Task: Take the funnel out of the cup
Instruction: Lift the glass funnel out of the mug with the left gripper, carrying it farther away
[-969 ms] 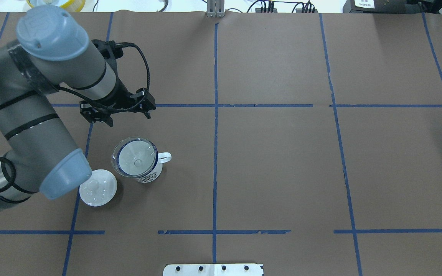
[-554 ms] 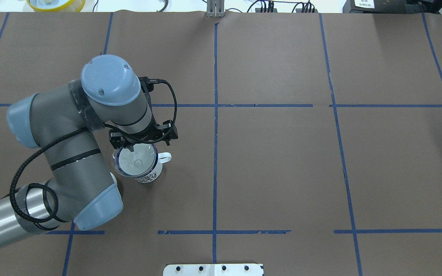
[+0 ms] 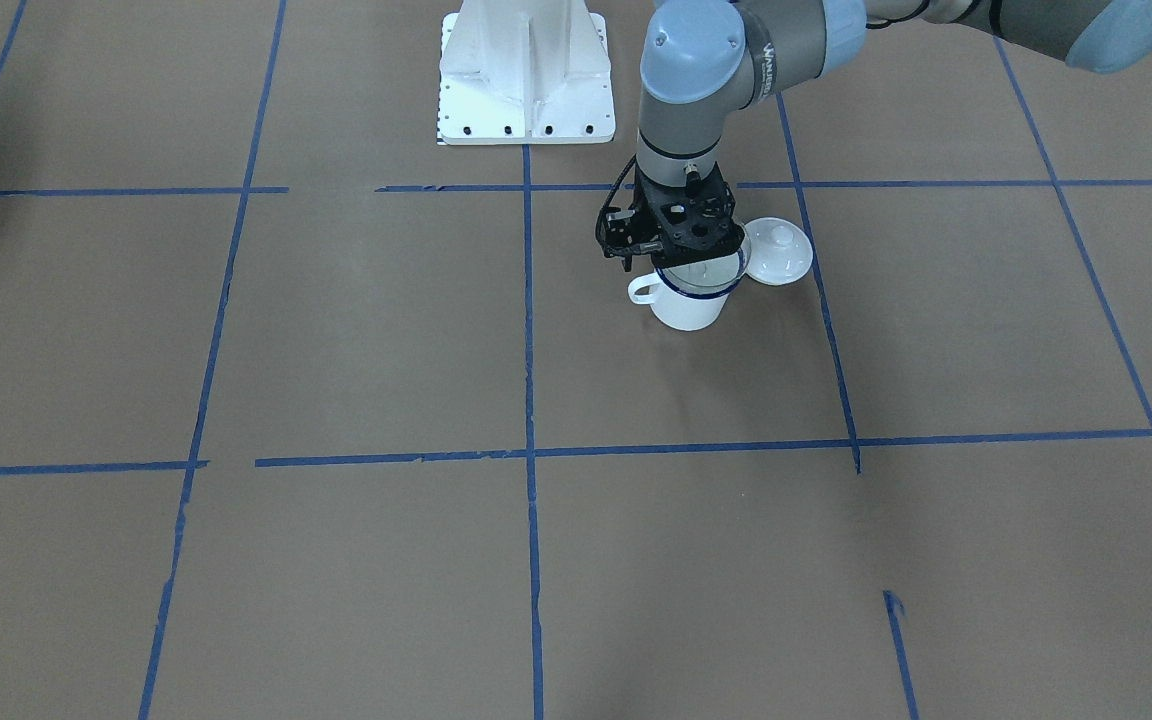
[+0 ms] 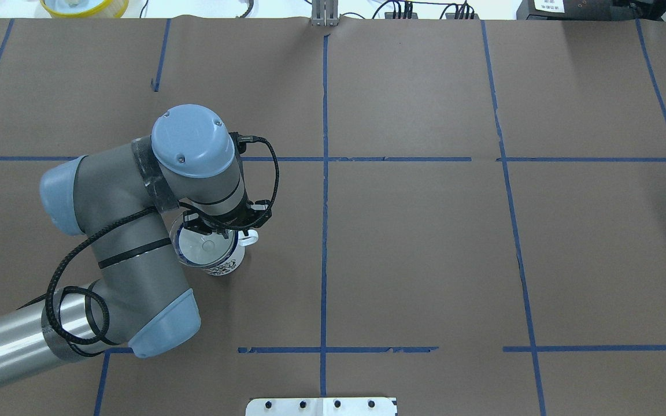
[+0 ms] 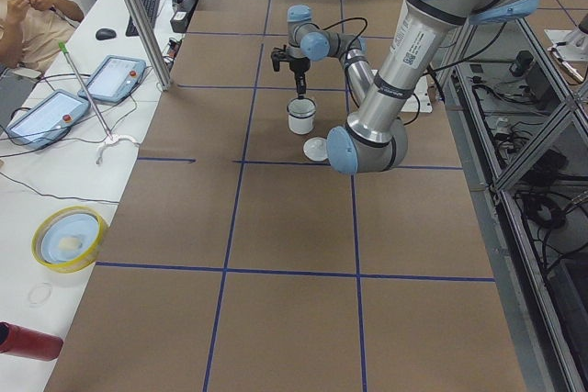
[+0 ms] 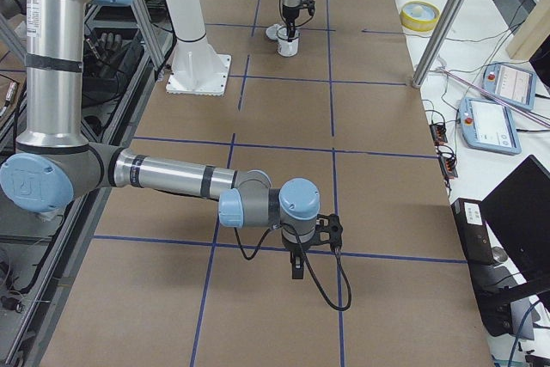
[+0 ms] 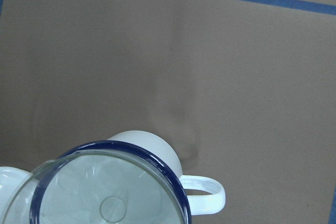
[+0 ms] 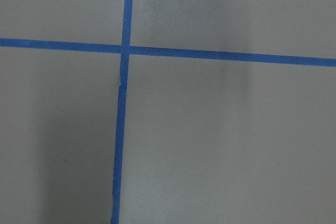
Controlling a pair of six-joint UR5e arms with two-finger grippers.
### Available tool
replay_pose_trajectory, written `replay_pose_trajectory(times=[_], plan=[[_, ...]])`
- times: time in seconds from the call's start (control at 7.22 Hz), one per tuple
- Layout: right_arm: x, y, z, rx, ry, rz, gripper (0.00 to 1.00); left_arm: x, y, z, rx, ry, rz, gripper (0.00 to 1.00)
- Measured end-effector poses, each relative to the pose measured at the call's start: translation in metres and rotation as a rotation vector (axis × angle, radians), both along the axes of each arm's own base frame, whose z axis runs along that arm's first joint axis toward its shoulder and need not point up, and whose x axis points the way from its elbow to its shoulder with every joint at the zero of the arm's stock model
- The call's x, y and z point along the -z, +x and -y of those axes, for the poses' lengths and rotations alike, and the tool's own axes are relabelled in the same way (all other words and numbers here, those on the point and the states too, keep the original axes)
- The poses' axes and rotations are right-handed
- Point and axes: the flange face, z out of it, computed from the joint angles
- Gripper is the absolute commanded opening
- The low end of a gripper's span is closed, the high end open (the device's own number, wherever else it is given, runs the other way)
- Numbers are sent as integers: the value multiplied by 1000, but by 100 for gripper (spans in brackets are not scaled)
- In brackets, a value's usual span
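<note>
The cup [image 4: 226,266] is a white enamel mug with a dark blue rim, standing upright on the brown table, left of centre. The clear funnel [image 4: 206,247] sits in its mouth. Both also show in the front view, the cup [image 3: 686,310] and the funnel [image 3: 704,275], and in the left wrist view, the cup [image 7: 152,148] and the funnel [image 7: 105,200]. My left gripper [image 4: 211,230] points down over the funnel's far rim and looks open; its wrist partly hides its fingertips. My right gripper [image 6: 296,274] hangs low over bare table far from the cup; I cannot tell its state.
A round white knobbed lid [image 3: 779,252] lies on the table next to the cup, hidden under the left arm in the overhead view. The white robot base [image 3: 526,90] stands at the robot's edge of the table. A yellow bowl [image 4: 84,6] lies beyond the far edge.
My left arm has swung from beyond the cup toward it and lowered. Its gripper now stands over the funnel's far rim. The arm now covers the lid in the overhead view.
</note>
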Motion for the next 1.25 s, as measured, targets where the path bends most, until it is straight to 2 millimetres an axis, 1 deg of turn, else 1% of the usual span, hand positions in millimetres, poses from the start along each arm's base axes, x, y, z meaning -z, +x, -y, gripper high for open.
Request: replay_pose_trajectory(times=[0.28, 0.42, 0.55, 0.69, 0.83, 0.97, 1.11, 1.25], plan=[[0, 0, 0, 0, 0, 0, 100, 4, -5, -3, 0, 2, -2, 0], [0, 0, 0, 0, 1, 0, 100, 14, -17, -9, 0, 4, -2, 0], [0, 0, 0, 0, 1, 0, 100, 31, -38, -17, 5, 8, -7, 0], [0, 0, 0, 0, 0, 0, 100, 51, -70, -18, 36, 20, -28, 0], [0, 0, 0, 0, 0, 0, 100, 66, -104, -6, 126, 23, -61, 0], [0, 0, 0, 0, 0, 0, 100, 75, -125, 11, 288, 18, -114, 0], [0, 0, 0, 0, 0, 0, 100, 76, -132, 31, 477, 9, -196, 0], [0, 0, 0, 0, 0, 0, 100, 70, -130, 56, 661, -14, -287, 0]])
